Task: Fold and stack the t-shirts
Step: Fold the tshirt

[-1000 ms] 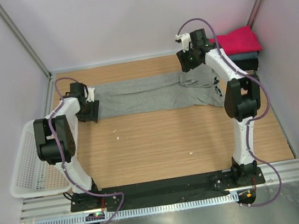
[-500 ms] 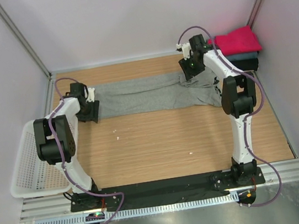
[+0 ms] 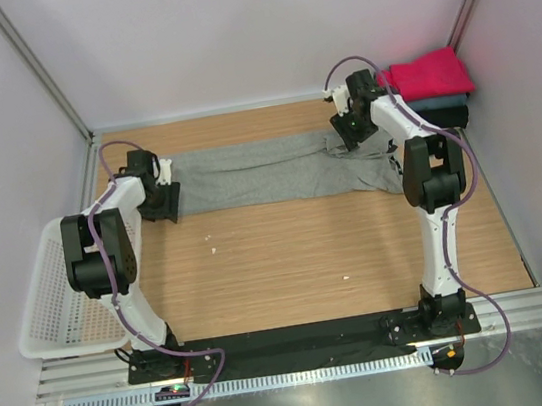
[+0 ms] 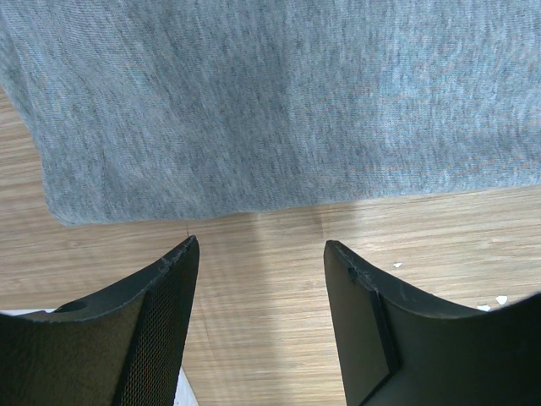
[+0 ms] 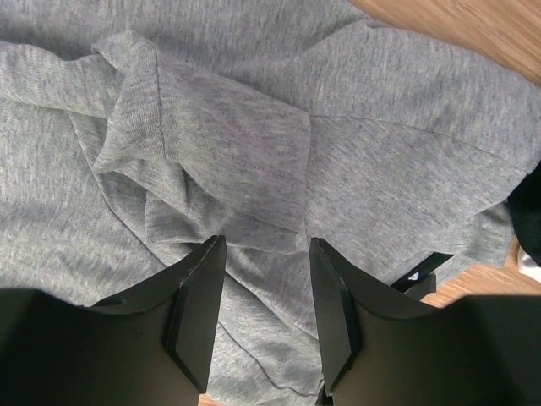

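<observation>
while left arm crooks, right arm stretches over grey t-shirt.

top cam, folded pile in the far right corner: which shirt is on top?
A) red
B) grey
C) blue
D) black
A: the red shirt lies on top in that corner with the darker shirts under it, while the grey shirt is spread out on the table between the two arms.
</observation>
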Available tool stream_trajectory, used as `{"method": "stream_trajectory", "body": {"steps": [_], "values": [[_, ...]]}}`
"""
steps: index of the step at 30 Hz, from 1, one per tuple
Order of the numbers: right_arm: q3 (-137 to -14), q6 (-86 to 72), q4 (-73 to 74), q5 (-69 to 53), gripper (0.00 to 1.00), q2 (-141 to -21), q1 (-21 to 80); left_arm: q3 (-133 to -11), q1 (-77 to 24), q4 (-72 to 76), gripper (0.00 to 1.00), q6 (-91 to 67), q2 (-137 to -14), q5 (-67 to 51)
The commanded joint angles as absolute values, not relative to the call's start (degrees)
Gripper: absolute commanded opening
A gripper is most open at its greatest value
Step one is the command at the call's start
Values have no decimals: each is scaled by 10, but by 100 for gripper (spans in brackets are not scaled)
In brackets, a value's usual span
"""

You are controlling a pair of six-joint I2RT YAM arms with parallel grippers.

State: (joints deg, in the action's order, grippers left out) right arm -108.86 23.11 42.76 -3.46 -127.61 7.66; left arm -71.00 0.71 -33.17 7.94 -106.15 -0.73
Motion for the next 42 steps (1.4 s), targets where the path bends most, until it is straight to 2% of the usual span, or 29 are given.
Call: {"method": "stream_trajectory", "body": {"steps": [1,20,29,35,42], "values": [[-1087,245,406,-30,50,-1264,77,-708,5,-322,62,80,-1054,-17],[-1107,253,374,-3,50,-1307,77,-708,5,-323,62,80,-1056,-14],[-1224,226,350,30,50,-1365,78,-707,5,-322,63,80,-1056,-11],[-1253,216,331,55,51,-1381,77,-706,5,-323,62,80,-1054,-11],[-1206,195,308,62,51,-1326,70,-708,5,-324,62,79,-1054,-14]]}}
